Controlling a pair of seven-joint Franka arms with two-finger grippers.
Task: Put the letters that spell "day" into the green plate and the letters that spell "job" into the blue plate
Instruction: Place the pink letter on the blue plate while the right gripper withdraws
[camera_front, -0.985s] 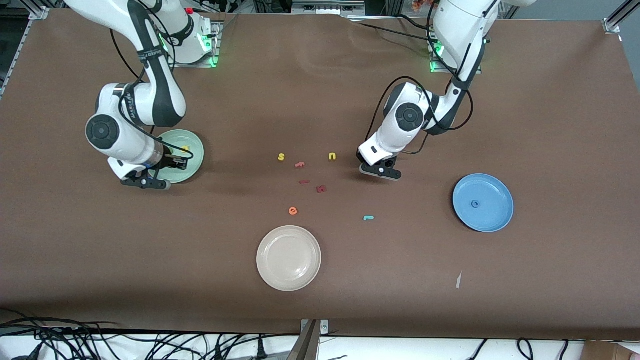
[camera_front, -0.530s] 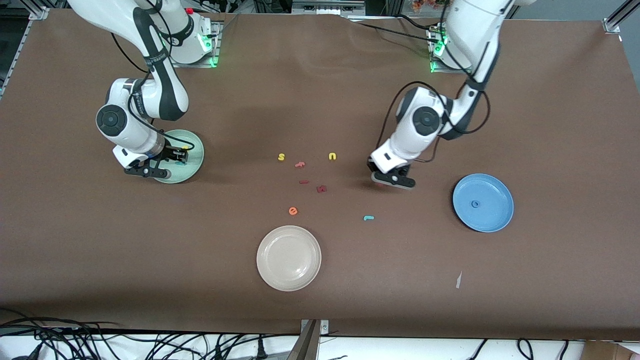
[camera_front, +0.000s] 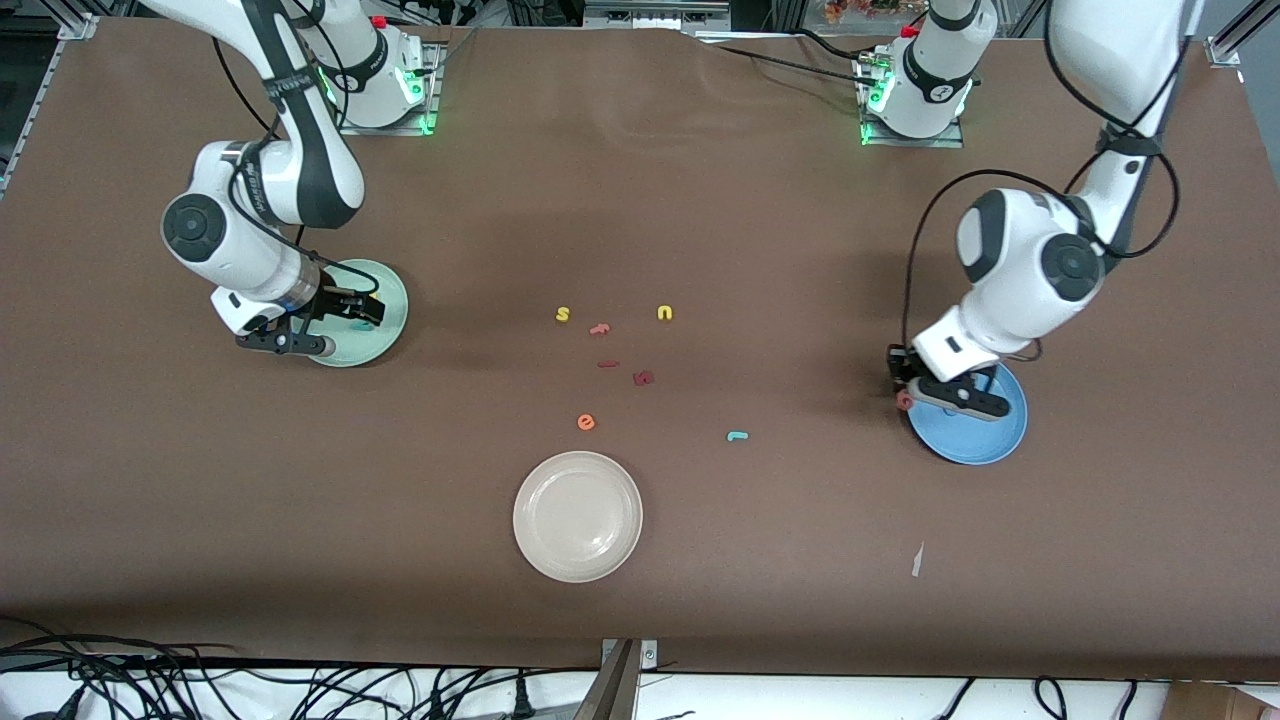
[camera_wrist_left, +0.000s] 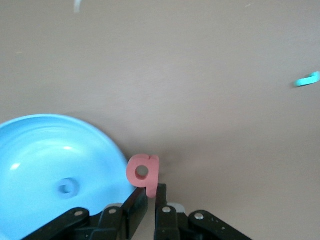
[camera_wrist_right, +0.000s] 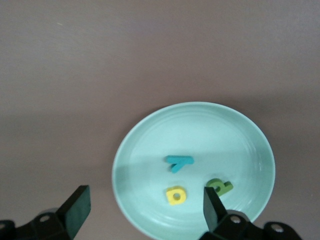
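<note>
Front view first: left gripper (camera_front: 905, 392), at centre right of the frame, is hovering over the near-centre rim of the round mid-blue plate (camera_front: 985, 440), pinching the salmon-pink foam "b" (camera_front: 904, 400). The teal hook-shaped "j" (camera_front: 737, 436) is lying on the brown table (camera_front: 640, 600) in the lower middle. At the frame's left, the right gripper (camera_front: 340, 318) is hanging over the round pale mint-green plate (camera_front: 390, 290).

Left wrist view: closed fingers (camera_wrist_left: 161, 194) are clamping the letter at the plate's edge, so carrying it further over the plate's middle before releasing looks wise. The blue plate is still empty.

Right wrist view: fingers (camera_wrist_right: 77, 206) are standing spread and empty; the teal "y" (camera_wrist_right: 179, 162), yellow "a" (camera_wrist_right: 175, 195) and olive-green "d" (camera_wrist_right: 220, 186) are lying in the plate.
</note>
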